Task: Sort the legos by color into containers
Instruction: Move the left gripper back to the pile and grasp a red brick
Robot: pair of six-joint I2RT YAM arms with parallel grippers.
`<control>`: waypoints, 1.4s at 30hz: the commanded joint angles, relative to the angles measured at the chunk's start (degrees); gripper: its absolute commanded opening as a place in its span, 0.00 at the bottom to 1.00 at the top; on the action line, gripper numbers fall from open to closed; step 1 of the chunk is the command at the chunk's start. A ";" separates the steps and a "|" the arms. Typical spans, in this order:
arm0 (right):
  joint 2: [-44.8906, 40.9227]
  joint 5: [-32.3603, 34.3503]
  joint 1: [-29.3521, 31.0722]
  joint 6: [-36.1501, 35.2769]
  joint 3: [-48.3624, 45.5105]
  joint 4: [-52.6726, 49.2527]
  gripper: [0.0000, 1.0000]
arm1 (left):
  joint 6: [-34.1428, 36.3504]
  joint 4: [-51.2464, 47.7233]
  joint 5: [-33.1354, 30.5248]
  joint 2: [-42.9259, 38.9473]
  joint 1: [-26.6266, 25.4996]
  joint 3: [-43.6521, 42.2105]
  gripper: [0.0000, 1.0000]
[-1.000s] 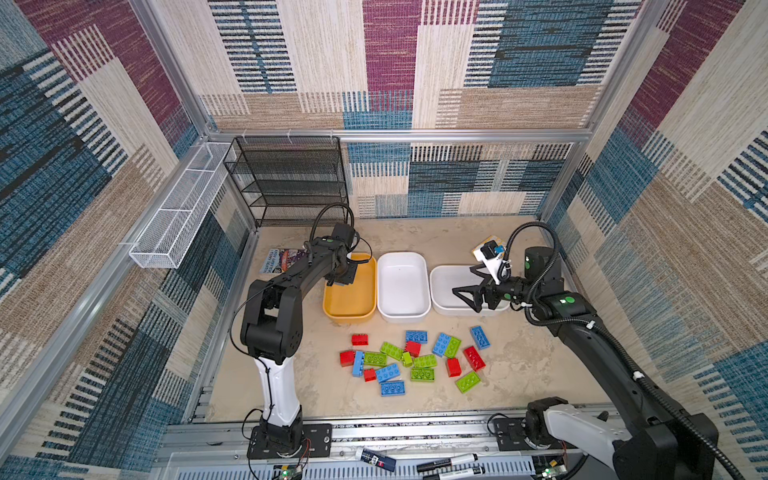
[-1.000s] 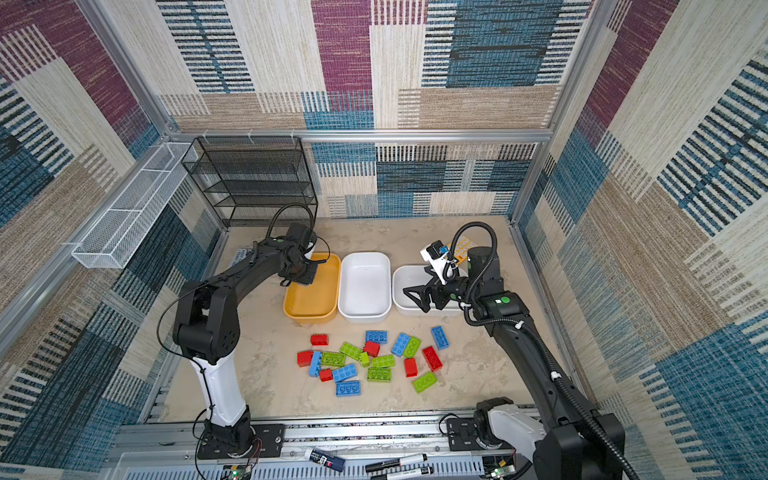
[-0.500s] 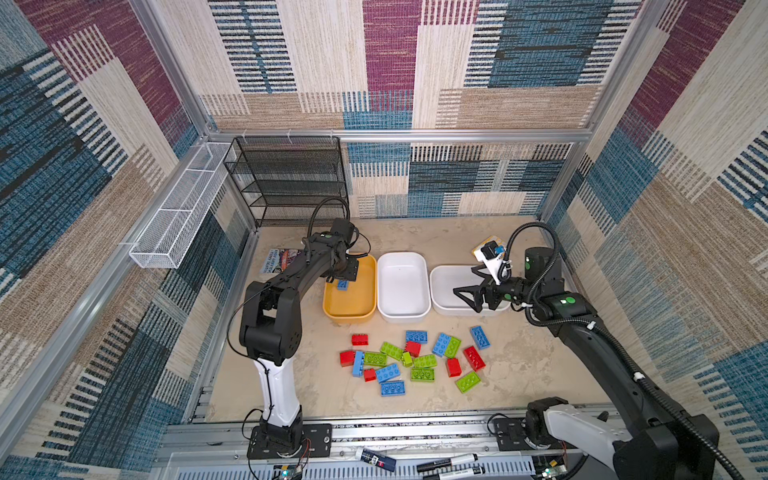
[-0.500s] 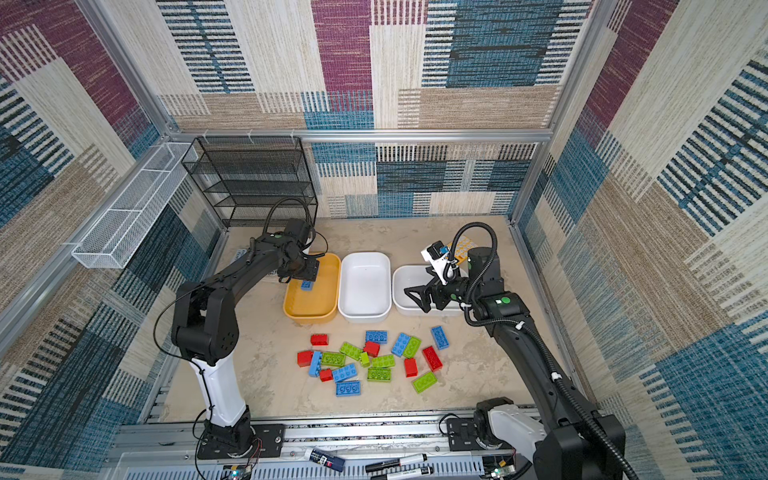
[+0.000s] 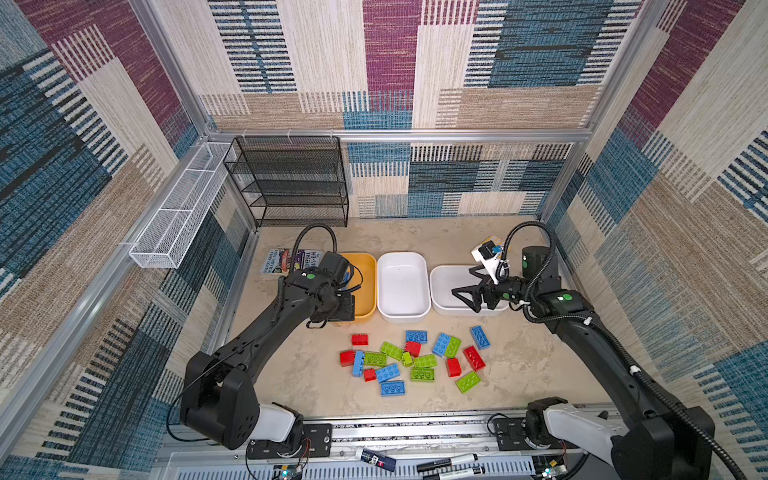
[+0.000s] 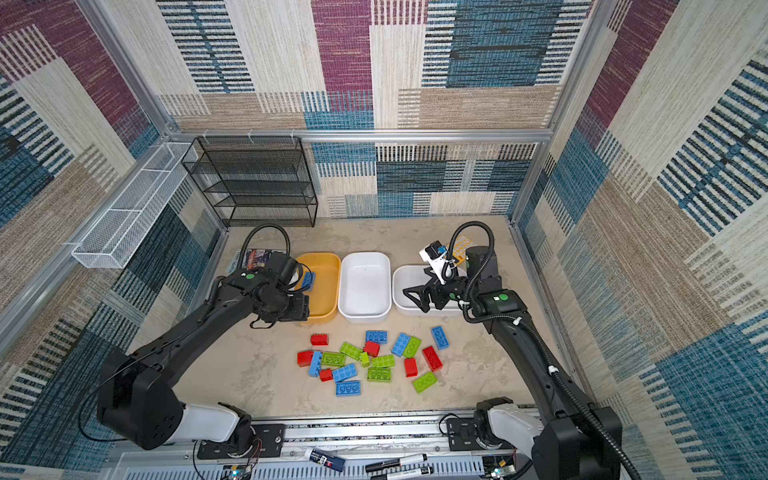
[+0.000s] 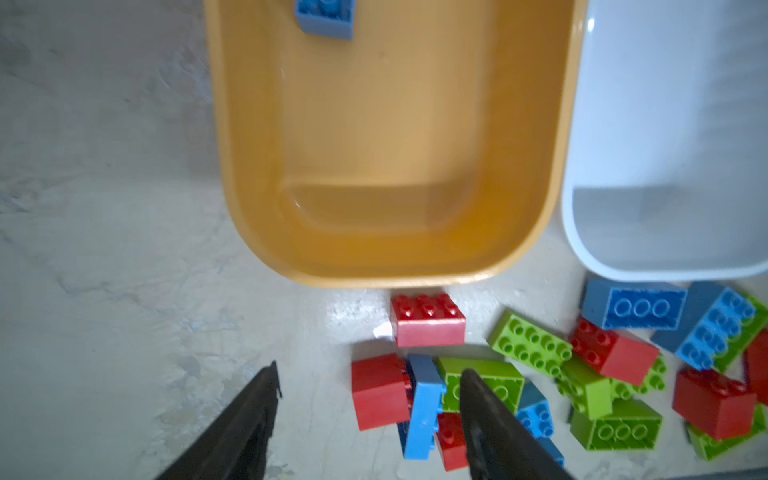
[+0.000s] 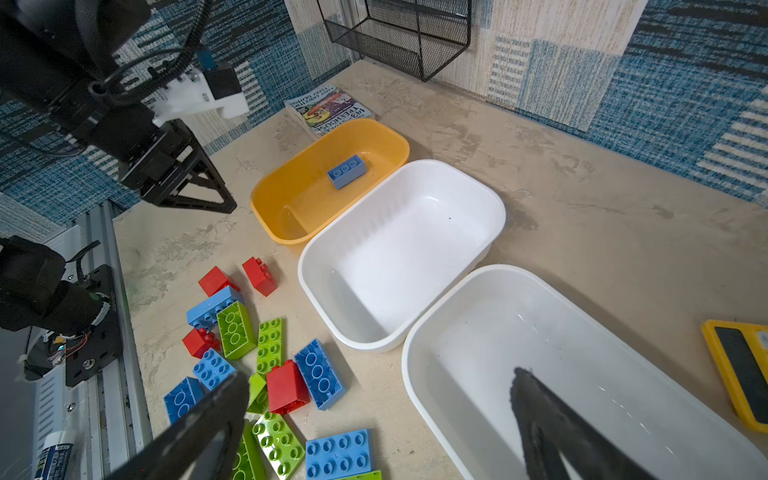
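Tubs stand three in a row at the back of the counter (image 6: 257, 365) in both top views: a yellow tub (image 6: 324, 295) on the left, a middle white tub (image 6: 365, 286) touching it, and a right white tub (image 6: 405, 278) just beside that. One blue brick (image 6: 308, 280) lies in the yellow tub near its left wall, and both white tubs are bare inside. In front of the row the loose bricks (image 6: 382, 360) lie in a close scatter on the counter: six red, six blue and seven green, so twenty bricks with the one in the tub. The right hand (image 6: 413, 300) hangs over the right white tub, its fingers spread wide around nothing. The left hand sits under its own wrist at the yellow tub's front left corner, mostly hidden here

In the left wrist view the left hand (image 7: 369, 370) is open and empty, its two dark fingers apart above the counter beside the nearest red and blue bricks. The yellow tub fills the middle, with the blue brick at its far end

In the right wrist view all three tubs show. The blue brick rests flat, studs down, on the yellow tub's floor, and the right hand's open fingers frame the right white tub and the scatter
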 commanded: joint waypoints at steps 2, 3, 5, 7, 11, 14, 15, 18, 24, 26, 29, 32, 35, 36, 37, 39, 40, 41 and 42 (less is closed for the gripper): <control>-0.26 -0.55 0.02 -0.23 -0.31 1.61 0.99 | -13.57 1.27 0.70 -2.70 -2.24 -3.67 0.71; -0.32 -0.62 0.07 -0.22 -0.62 1.62 0.99 | -16.77 2.38 0.04 -2.80 -3.41 -4.01 0.71; -0.31 -0.73 0.07 -0.22 -0.92 1.68 0.99 | -21.72 3.26 -1.83 -1.92 -5.73 -3.98 0.71; -0.44 -0.64 0.06 -0.25 -1.01 1.73 0.99 | -26.77 3.20 -3.57 -0.91 -7.04 -4.52 0.71; -1.18 -0.29 0.04 -0.30 -1.21 1.25 0.99 | -33.81 3.04 -6.49 -1.33 -8.84 -7.61 0.71; -2.13 0.31 0.07 -0.73 -1.62 0.48 0.99 | -33.39 2.98 -7.09 -3.06 -9.97 -9.63 0.69; -2.33 0.40 0.07 -0.75 -1.87 0.30 0.99 | -32.46 2.68 -7.00 -3.23 -10.09 -10.14 0.69; -2.85 0.58 0.06 -0.85 -2.45 0.21 0.99 | -29.94 1.97 -6.68 -3.85 -10.38 -12.96 0.67; -2.79 0.25 0.02 -0.58 -2.63 0.26 0.99 | -25.25 2.96 -4.40 -3.23 -10.34 -15.36 0.65; -2.95 0.28 0.07 -0.49 -2.74 0.23 0.99 | -24.63 3.61 -4.17 -2.75 -10.36 -15.38 0.65; -2.99 0.33 0.07 -0.49 -2.69 0.09 0.99 | -23.39 4.08 -3.87 -1.05 -10.37 -15.24 0.64; -3.13 0.52 0.07 -0.58 -2.60 -0.13 0.99 | -22.87 5.34 -4.08 -0.24 -10.22 -16.26 0.64; -3.23 0.50 0.07 -0.58 -2.70 -0.31 0.99 | -22.13 6.57 -3.25 0.73 -10.05 -15.97 0.64; -3.28 0.50 0.07 -0.58 -2.77 -0.43 0.99 | -21.96 6.96 -2.90 1.32 -10.11 -15.89 0.64; -3.31 0.53 0.07 -0.45 -2.85 -0.40 0.99 | -21.63 6.93 -3.02 1.86 -10.12 -15.92 0.64; -3.47 0.59 0.07 -0.31 -2.95 -0.32 0.99 | -21.59 6.67 -3.86 2.37 -10.02 -16.53 0.64; -3.53 0.61 0.07 -0.27 -2.94 -0.40 0.99 | -21.61 6.67 -3.87 2.30 -9.87 -17.05 0.63; -3.65 0.74 0.07 -0.31 -2.94 -0.48 0.99 | -21.63 6.67 -3.78 2.21 -9.79 -17.53 0.63; -3.76 0.84 0.07 -0.36 -2.98 -0.62 0.99 | -21.63 6.27 -3.92 2.02 -9.68 -17.71 0.62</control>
